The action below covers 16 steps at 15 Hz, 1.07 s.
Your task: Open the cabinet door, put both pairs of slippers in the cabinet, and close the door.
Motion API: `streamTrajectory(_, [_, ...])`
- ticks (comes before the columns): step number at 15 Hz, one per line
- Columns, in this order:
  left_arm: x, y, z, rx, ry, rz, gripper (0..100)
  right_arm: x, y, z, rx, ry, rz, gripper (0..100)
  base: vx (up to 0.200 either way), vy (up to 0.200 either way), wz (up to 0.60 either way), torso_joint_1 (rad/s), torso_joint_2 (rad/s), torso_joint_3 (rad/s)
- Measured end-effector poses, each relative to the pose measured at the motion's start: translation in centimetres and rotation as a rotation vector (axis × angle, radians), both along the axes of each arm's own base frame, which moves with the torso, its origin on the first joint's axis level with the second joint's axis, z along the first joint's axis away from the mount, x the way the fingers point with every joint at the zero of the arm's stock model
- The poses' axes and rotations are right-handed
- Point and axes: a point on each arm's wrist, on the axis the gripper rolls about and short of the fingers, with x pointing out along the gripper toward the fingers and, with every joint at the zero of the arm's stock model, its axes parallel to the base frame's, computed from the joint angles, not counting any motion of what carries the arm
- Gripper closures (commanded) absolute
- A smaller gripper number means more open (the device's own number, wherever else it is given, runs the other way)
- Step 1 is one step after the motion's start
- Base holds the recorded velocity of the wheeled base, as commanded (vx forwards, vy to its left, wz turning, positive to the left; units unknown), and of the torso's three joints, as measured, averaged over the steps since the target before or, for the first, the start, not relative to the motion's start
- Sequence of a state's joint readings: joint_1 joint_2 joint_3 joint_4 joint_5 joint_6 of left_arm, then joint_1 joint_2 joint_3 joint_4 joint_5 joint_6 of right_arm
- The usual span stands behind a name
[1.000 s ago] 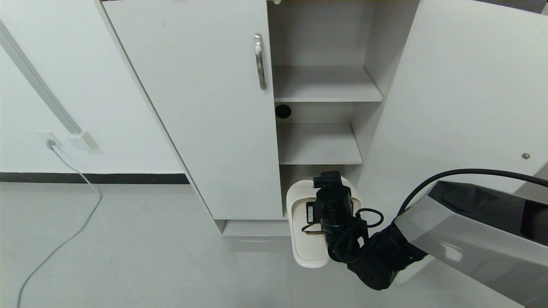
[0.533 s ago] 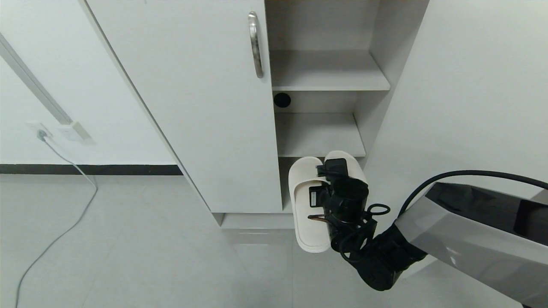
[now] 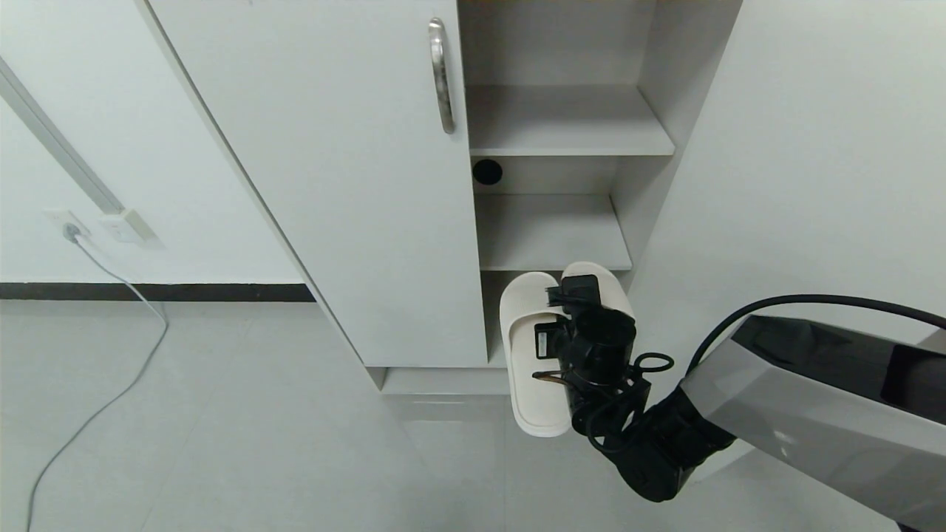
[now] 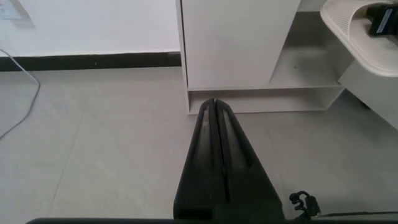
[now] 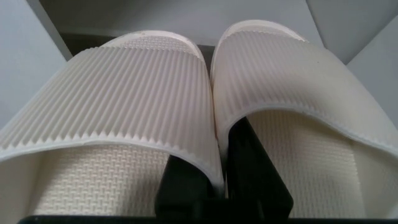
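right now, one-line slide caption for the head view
Right claw holds a pair of white slippers at the lowest compartment of the open cabinet.

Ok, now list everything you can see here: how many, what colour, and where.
slippers: one pair, cream, held side by side in front of the cabinet's lowest opening
cabinet: one, white, against the wall
shut door: one, white, left half
open door: one, white, swung out on the right
handle: one, silver, on the shut door
shelves: two, white, in the open half
socket: one, white, on the wall at left
cable: one, grey, from the socket down to the floor
right claw: black, shut on the slippers where they meet
left claw: black, shut, above the floor near the cabinet base
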<state>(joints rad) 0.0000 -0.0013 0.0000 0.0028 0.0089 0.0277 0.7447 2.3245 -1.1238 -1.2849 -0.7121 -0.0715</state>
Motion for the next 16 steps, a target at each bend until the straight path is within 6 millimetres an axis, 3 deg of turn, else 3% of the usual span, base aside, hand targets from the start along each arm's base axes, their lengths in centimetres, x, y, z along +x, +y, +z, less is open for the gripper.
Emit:
streamTrajectory(12, [0.0, 0.0, 0.02, 0.0, -0.001, 0.0, 100, 0.0, 0.11, 0.09, 0.007, -0.008, 0.009, 100, 0.2, 0.0, 0.0, 0.006, 0.0, 0.001])
streamTrajectory(16, [0.0, 0.0, 0.0, -0.001, 0.0, 0.0, 100, 0.58, 0.08, 0.11, 0.012, -0.013, 0.002, 100, 0.0, 0.0, 0.0, 0.0, 0.0, 0.0])
